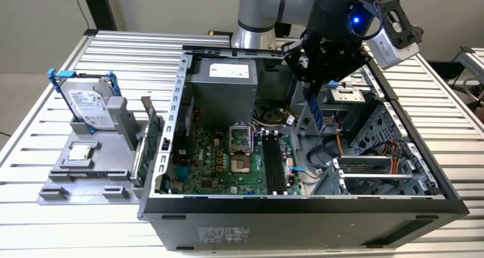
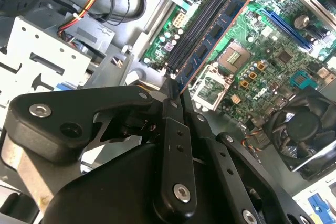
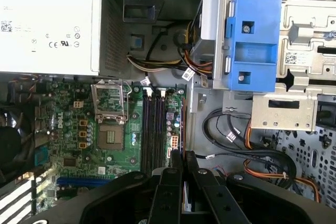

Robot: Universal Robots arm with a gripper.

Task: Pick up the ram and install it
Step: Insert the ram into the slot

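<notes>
In the exterior view my gripper hangs over the open computer case, shut on the ram. The ram is a narrow blue-green stick pointing downward, off to the exterior view's right of the black memory slots and above them. In the second wrist view the ram reaches out from the gripper alongside the slots, with its black chips showing. In the first wrist view the ram appears edge-on beyond the gripper, just beside the slots.
A grey holder at the exterior view's left carries a hard drive in a blue frame, a processor and a green expansion card. Inside the case are the power supply, the processor socket, cables and drive cages.
</notes>
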